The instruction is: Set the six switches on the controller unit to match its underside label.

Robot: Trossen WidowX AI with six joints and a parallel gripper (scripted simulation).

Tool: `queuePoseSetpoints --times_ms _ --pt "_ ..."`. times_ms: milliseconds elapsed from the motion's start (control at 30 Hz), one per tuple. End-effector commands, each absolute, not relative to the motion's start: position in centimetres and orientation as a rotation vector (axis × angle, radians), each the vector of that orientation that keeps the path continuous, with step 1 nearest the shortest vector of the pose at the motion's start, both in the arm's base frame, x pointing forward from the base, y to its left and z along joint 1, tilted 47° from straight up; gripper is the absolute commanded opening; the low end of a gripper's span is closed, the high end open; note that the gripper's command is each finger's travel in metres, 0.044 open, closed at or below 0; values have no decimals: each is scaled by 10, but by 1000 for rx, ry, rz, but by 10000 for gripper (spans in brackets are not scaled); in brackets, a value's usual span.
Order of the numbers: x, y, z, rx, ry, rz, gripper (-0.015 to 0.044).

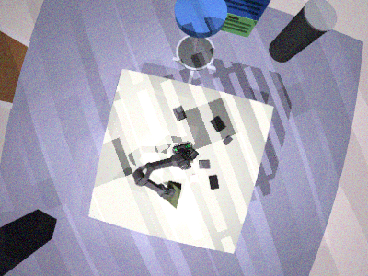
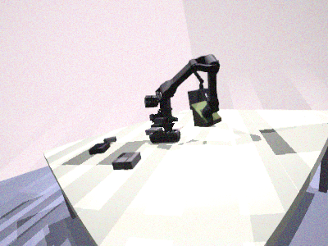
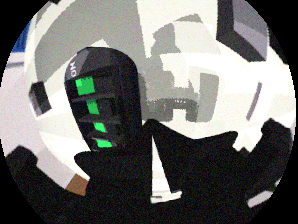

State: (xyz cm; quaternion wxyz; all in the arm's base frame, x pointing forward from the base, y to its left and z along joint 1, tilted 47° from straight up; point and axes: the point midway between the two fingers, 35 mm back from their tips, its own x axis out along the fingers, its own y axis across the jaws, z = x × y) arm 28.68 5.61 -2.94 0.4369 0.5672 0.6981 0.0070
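The dark grey controller unit sits on the bench top, base down. In the wrist view its "ON" mark is at the far end, and green shows on four rockers in a row. The nearer part of the unit is hidden behind the gripper, so the other rockers cannot be read. The label on the underside is out of sight. My gripper is shut with nothing between the fingers. It is low, over or just beside the unit's near end; contact cannot be told.
A grey module lies close to the unit, and a dark one beyond it. Others lie further off. A small dark part lies near them. An olive panel is at the arm's base.
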Motion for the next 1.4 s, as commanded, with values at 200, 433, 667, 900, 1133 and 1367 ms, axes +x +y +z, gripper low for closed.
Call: queuePoseSetpoints --times_ms 200,433,667,900,1133,1367 --pt "302 65 -21 1409 1725 37 0" --pt "291 42 -18 1408 1731 19 0" --pt "276 10 -4 1409 1727 37 0" --pt "301 28 9 1411 1728 44 0" --pt "302 27 9 1411 1728 44 0" --pt "308 29 11 1234 1866 -94 0"
